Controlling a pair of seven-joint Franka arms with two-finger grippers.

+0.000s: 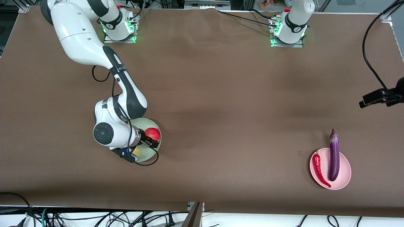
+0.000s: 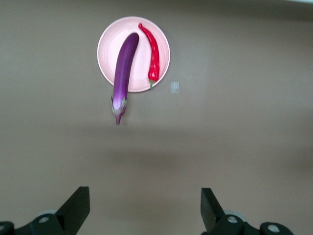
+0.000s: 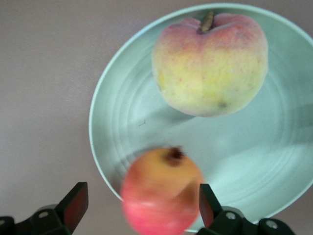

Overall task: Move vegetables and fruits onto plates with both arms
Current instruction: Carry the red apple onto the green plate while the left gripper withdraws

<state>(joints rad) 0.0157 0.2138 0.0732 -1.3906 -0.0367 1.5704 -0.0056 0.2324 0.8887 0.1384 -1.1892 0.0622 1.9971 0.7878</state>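
From my seat this job looks nearly finished. The eggplant (image 1: 334, 155) and the chili pepper (image 1: 320, 169) both lie on the pink plate (image 1: 344, 181) toward the left arm's end of the table, side by side, with the eggplant's stem end hanging out past the rim. The green plate (image 1: 148, 157) sits toward the right arm's end, and the peach (image 3: 210, 63) rests in it, as my right wrist view shows plainly. The right gripper (image 1: 148, 141) hangs over that green plate with the red pomegranate (image 1: 152, 134) right at its fingertips; in the right wrist view the fingers (image 3: 73, 205) stand apart on either side of the fruit and do not look pressed against it, so I judge the fingers are spread and the fruit is either just set down or about to land on the plate beside the peach. The left gripper (image 2: 144, 208) is up high with its fingers wide apart and nothing between them, looking down at the pink plate; that arm is moving. What I think remains is only to confirm the pomegranate rests in the plate and pull the right arm clear.
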